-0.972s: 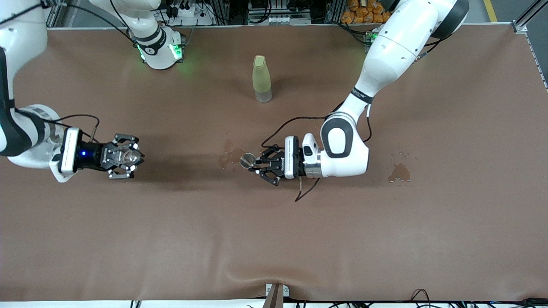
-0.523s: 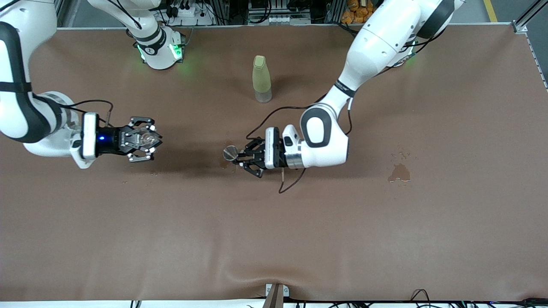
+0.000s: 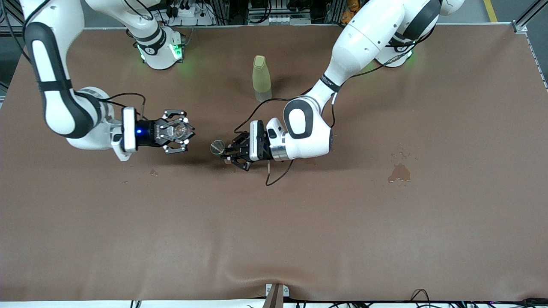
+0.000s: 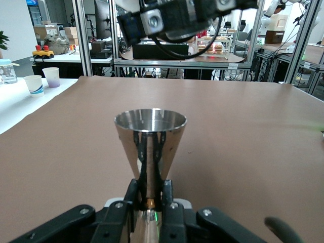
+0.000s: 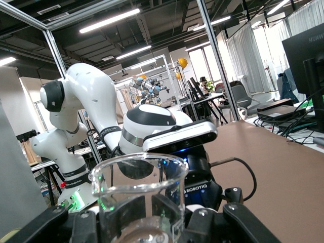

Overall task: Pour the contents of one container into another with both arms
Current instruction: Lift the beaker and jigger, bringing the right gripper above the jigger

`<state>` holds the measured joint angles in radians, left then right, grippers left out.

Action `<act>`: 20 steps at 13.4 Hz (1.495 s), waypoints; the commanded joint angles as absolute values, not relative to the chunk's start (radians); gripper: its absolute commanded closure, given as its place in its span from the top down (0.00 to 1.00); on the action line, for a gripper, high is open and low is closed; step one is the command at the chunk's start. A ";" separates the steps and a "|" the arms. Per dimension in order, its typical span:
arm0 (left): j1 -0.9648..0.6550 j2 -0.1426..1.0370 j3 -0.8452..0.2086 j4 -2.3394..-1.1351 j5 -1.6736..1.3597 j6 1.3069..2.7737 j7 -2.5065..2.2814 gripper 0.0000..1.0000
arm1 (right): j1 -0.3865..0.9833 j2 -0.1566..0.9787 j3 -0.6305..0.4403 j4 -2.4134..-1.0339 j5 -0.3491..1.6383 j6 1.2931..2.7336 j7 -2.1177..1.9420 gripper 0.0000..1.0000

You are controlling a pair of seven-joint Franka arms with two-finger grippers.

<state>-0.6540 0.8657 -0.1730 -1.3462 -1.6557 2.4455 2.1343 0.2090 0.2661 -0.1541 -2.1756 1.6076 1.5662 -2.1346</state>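
The metal jigger (image 4: 150, 147) is cut off below its waist by the left wrist view's edge, so its lower cone cannot be seen; in the front view only its round rim shows. The clear glass beaker (image 5: 140, 195) loses its base to the right wrist view's edge — whether it holds liquid cannot be told. The right gripper (image 5: 195, 190) hides its fingers under the beaker's rim. The yellowish bottle (image 3: 261, 78) — contents unclear.

Polished metal jigger (image 4: 150, 144), clear glass beaker (image 5: 139, 195), matt brown table cover (image 3: 342, 222)
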 commanded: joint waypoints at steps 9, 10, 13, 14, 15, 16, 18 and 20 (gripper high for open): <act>-0.704 0.890 -0.161 -1.313 -1.707 2.496 2.149 0.00 | 0.386 0.226 -0.160 -2.273 1.810 1.663 -2.184 0.00; -0.707 0.893 -0.161 -1.310 -1.712 2.496 2.149 0.00 | 0.391 0.227 -0.160 -2.273 1.810 1.663 -2.184 0.00; -0.706 0.897 -0.160 -1.302 -1.712 2.496 2.152 0.00 | 0.391 0.224 -0.160 -2.276 1.809 1.663 -2.184 0.00; -0.704 0.902 -0.160 -1.301 -1.712 2.496 2.152 0.00 | 0.391 0.224 -0.160 -2.281 1.810 1.660 -2.183 0.00; -0.704 0.903 -0.160 -1.299 -1.712 2.496 2.152 0.00 | 0.391 0.222 -0.160 -2.293 1.809 1.660 -2.181 0.00; -0.704 0.904 -0.158 -1.301 -1.712 2.496 2.152 0.00 | 0.391 0.222 -0.160 -2.302 1.809 1.657 -2.171 0.00; -0.703 0.904 -0.149 -1.299 -1.712 2.494 2.163 0.00 | 0.391 0.221 -0.160 -2.321 1.809 1.657 -2.149 0.00; -0.700 0.904 -0.144 -1.301 -1.712 2.494 2.164 0.00 | 0.391 0.201 -0.160 -2.339 1.809 1.652 -2.080 0.00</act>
